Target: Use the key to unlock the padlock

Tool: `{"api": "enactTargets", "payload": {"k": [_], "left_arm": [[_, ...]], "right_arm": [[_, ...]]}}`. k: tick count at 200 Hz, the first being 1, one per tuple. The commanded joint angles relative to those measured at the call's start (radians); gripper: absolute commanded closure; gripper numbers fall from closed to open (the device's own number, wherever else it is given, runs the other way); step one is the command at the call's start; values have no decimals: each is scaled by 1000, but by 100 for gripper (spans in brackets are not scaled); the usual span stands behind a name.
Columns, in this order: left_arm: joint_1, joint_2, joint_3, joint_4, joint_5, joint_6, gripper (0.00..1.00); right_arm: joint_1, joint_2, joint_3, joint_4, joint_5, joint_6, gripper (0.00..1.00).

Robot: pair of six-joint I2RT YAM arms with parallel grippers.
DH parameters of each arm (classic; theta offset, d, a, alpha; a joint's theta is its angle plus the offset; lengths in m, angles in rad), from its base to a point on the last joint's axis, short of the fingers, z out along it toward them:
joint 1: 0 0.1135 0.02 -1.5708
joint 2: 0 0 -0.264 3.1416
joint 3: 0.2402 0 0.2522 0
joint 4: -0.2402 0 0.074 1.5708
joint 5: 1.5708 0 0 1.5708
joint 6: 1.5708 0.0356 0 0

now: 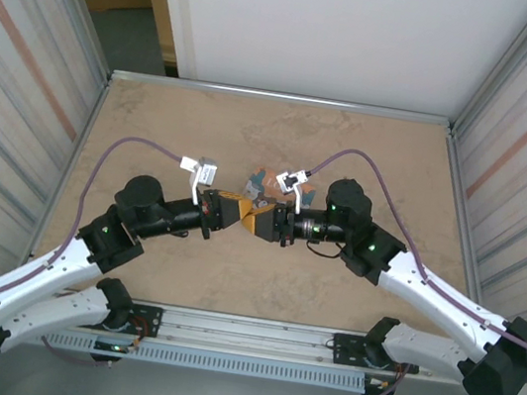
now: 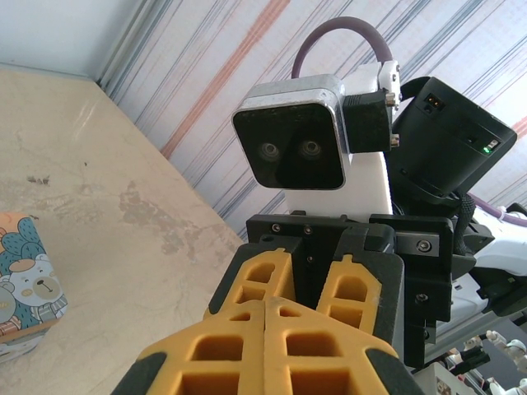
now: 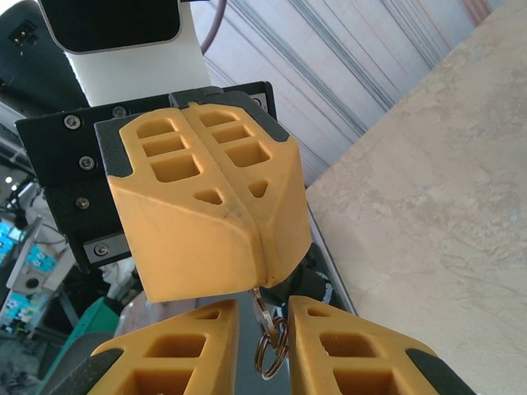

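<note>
Key ring of silver metal hangs between two grippers

The left gripper has its yellow jaws pressed together on the key ring's top. The right gripper faces it, jaws slightly apart, flanking the ring.

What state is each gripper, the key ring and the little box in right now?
Left gripper: shut, key ring pinched at its tips.
Right gripper: open, jaws standing apart either side of the hanging ring.
Key ring: dangling from the left gripper.
Box: lying on the table, nothing touching it.
</note>
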State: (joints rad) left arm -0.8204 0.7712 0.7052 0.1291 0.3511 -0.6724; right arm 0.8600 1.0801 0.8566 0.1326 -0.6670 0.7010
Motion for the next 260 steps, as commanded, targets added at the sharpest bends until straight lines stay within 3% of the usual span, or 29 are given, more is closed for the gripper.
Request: {"api": "enactTargets", "payload": {"k": [1,57,151,167,181,204,226,260], "left_arm": [[0,-11,20,14,9,20,100],[0,-13,20,9,7,21,100],[0,-12,22,9,-2,20,100],[-1,-18,21,3,-14,22,91],[3,-25,22,-14,-31,26,73],[7,-54,22,-70,-82,41,54],[11,-95,11,-154,-154,63,45],[12,-160,-39,-296,-282,85,39]], "right_arm": [[6,-23,13,3,18,-23,79],[-6,-52,-2,-5,34,-23,79],[-13,-51,-8,-28,45,-30,100],[-17,-56,-10,-51,54,-40,100],[-26,-59,-13,-81,69,-49,100],[-56,-63,-21,-138,85,-72,100],[-106,-57,-44,-187,90,-91,100],[-201,-26,-78,-244,85,-122,100]]}}
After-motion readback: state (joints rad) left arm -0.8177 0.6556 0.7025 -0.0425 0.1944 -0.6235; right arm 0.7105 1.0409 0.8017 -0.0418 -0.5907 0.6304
